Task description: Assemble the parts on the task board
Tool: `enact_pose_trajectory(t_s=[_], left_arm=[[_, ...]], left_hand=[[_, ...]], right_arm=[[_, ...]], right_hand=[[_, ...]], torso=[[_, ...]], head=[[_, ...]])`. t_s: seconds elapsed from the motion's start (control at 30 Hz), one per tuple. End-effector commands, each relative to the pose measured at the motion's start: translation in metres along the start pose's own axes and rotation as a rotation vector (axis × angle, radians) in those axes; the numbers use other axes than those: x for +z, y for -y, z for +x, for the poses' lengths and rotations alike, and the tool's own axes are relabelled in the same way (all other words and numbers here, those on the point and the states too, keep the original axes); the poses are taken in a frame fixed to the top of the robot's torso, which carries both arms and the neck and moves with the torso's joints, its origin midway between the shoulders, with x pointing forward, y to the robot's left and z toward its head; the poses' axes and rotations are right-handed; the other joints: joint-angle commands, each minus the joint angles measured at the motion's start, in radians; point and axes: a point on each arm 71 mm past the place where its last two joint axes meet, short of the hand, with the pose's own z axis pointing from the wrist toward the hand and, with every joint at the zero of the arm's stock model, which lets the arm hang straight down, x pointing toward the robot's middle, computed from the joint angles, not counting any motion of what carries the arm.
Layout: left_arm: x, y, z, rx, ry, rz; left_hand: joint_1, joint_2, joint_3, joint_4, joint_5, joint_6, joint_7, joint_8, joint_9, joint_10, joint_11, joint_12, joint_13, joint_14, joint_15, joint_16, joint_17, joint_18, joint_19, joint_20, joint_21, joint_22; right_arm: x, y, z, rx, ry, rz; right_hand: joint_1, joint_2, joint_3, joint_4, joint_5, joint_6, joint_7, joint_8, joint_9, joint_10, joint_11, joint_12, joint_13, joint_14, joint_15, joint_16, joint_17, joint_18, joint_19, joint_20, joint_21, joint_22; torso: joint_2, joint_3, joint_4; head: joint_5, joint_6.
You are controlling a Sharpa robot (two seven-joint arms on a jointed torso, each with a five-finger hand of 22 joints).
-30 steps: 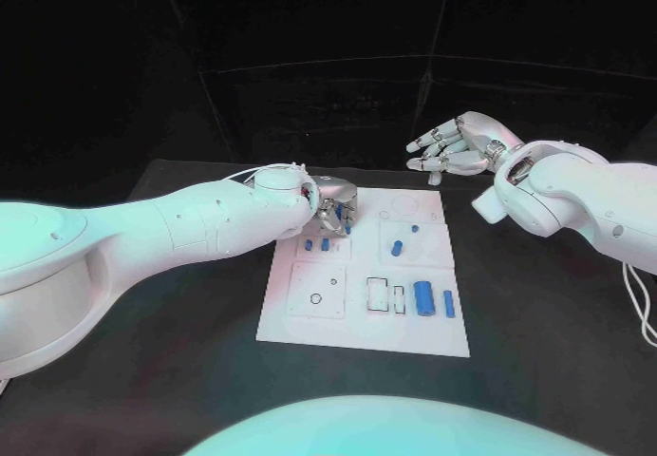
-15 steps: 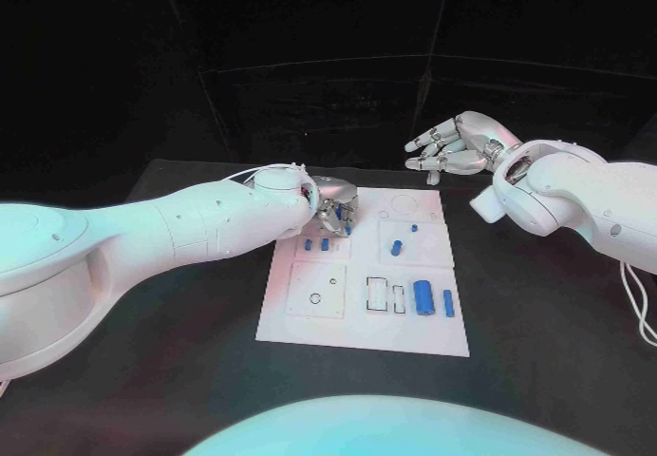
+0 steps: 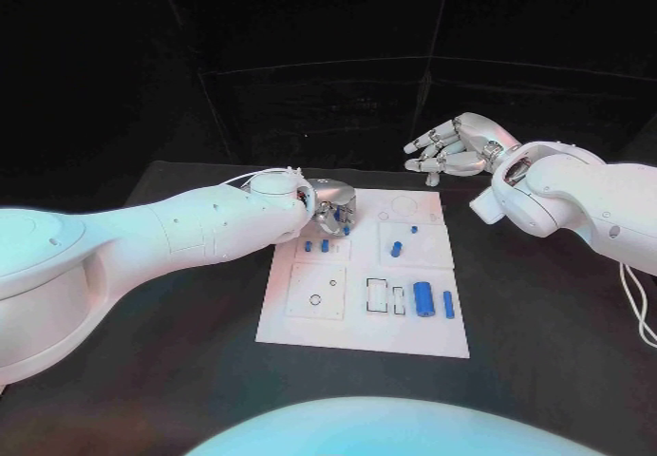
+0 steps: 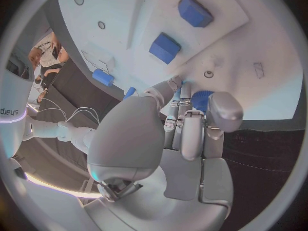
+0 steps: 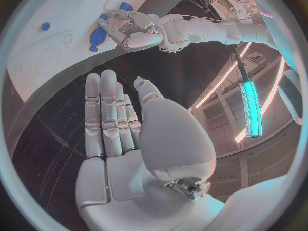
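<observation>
The white task board (image 3: pixel 359 323) lies mid-table. My left hand (image 3: pixel 333 203) hovers low over its far left corner, fingers curled down. In the left wrist view the left hand (image 4: pixel 186 123) pinches a small blue part (image 4: pixel 201 97) between thumb and fingers just above the board (image 4: pixel 256 41). Two small blue parts (image 3: pixel 316 245) lie just nearer than that hand. My right hand (image 3: pixel 452 147) hangs raised beyond the board's far right corner, fingers apart and holding nothing; its own view shows the right hand (image 5: pixel 122 123) flat and bare.
More blue parts lie on the board: a short one (image 3: pixel 397 249), a tiny one (image 3: pixel 415 229), a thick cylinder (image 3: pixel 424 297) and a thin bar (image 3: pixel 448 303). Outlined slots (image 3: pixel 377 293) and a square plate with holes (image 3: pixel 318 290) sit nearby. Black table (image 3: pixel 548 323) surrounds the board.
My left hand has edged slightly toward the board's left edge, still curled over the same corner. The right hand has barely moved.
</observation>
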Motion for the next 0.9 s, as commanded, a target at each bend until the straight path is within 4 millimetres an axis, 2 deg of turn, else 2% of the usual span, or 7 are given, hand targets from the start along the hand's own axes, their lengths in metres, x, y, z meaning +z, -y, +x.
enact_pose_trajectory(t_s=[0.03, 0.3, 0.37, 0.43, 0.73, 0.9], left_arm=[[-0.002, 0.001, -0.004, -0.023, 0.064, 0.026], [-0.013, -0.001, -0.013, -0.094, 0.096, 0.044], [-0.018, -0.002, -0.017, -0.109, 0.102, 0.048], [-0.023, -0.004, -0.020, -0.118, 0.105, 0.048], [-0.043, -0.026, -0.025, -0.159, 0.093, -0.001], [-0.051, -0.039, -0.024, -0.166, 0.075, -0.038]], left_hand=[[-0.002, 0.005, 0.013, -0.006, -0.006, 0.012, -0.001, 0.005, 0.004, 0.015, -0.002, -0.008, 0.002, 0.036, -0.008, 0.004, -0.001, -0.014, 0.008, 0.000, 0.008, 0.007], [-0.020, -0.003, 0.031, -0.017, -0.008, 0.018, 0.001, -0.004, 0.002, 0.025, -0.001, -0.031, 0.001, 0.035, -0.007, 0.004, -0.006, -0.015, 0.008, -0.001, 0.011, 0.013], [-0.029, -0.006, 0.033, -0.018, -0.009, 0.017, 0.001, -0.010, 0.001, 0.025, 0.001, -0.040, 0.000, 0.035, -0.006, 0.003, -0.008, -0.015, 0.008, 0.000, 0.011, 0.014], [-0.031, -0.007, 0.033, -0.018, -0.009, 0.017, 0.001, -0.010, 0.001, 0.025, 0.001, -0.042, 0.000, 0.035, -0.006, 0.003, -0.009, -0.015, 0.008, 0.000, 0.011, 0.015], [-0.037, -0.014, 0.032, -0.023, -0.010, 0.020, 0.000, -0.013, 0.001, 0.031, 0.000, -0.048, 0.001, 0.035, -0.006, 0.003, -0.010, -0.015, 0.007, 0.001, 0.011, 0.015], [-0.041, -0.017, 0.031, -0.023, -0.011, 0.022, 0.000, -0.014, 0.001, 0.033, 0.000, -0.051, 0.002, 0.034, -0.007, 0.003, -0.011, -0.015, 0.007, 0.001, 0.012, 0.017]], right_arm=[[0.000, -0.002, -0.001, 0.002, 0.005, -0.011], [0.000, -0.001, -0.002, 0.001, 0.006, -0.010], [0.000, -0.001, -0.002, 0.001, 0.007, -0.009], [0.000, 0.000, -0.002, 0.001, 0.007, -0.009], [-0.001, 0.002, -0.004, 0.000, 0.010, -0.003], [-0.002, 0.003, -0.005, -0.001, 0.011, 0.000]], right_hand=[[0.001, 0.002, 0.005, -0.001, 0.005, 0.000, 0.004, -0.003, 0.000, -0.002, 0.000, -0.003, -0.001, 0.004, 0.002, -0.004, 0.001, 0.004, 0.004, -0.001, -0.006, -0.001], [0.001, 0.002, 0.005, -0.001, 0.005, 0.000, 0.004, -0.003, 0.000, -0.002, 0.000, -0.003, -0.001, 0.004, 0.002, -0.004, 0.001, 0.004, 0.004, -0.001, -0.006, -0.001], [0.001, 0.002, 0.005, -0.001, 0.005, 0.000, 0.004, -0.003, 0.000, -0.002, 0.000, -0.003, -0.001, 0.004, 0.002, -0.004, 0.001, 0.004, 0.004, -0.001, -0.006, -0.001], [0.001, 0.002, 0.005, -0.001, 0.005, 0.000, 0.004, -0.003, 0.000, -0.002, 0.000, -0.003, -0.001, 0.004, 0.002, -0.004, 0.001, 0.004, 0.004, -0.001, -0.006, -0.001], [0.001, 0.002, 0.006, 0.000, 0.005, 0.000, 0.004, -0.002, 0.000, -0.002, 0.000, -0.003, -0.001, 0.004, 0.002, -0.004, 0.001, 0.004, 0.004, -0.001, -0.006, -0.001], [0.001, 0.002, 0.006, 0.000, 0.005, 0.000, 0.004, -0.002, 0.000, -0.002, 0.000, -0.003, -0.001, 0.004, 0.002, -0.004, 0.001, 0.004, 0.004, -0.001, -0.006, -0.001]], torso=[[0.000, -0.0001, -0.0004], [-0.001, 0.0000, 0.0015], [-0.001, -0.0002, 0.0038], [-0.001, 0.0000, 0.0030], [0.000, -0.0007, 0.0006], [-0.001, -0.0001, 0.0016]], head=[[0.000, 0.003], [0.000, 0.009], [-0.002, 0.009], [0.000, 0.009], [0.003, 0.010], [0.004, 0.009]])
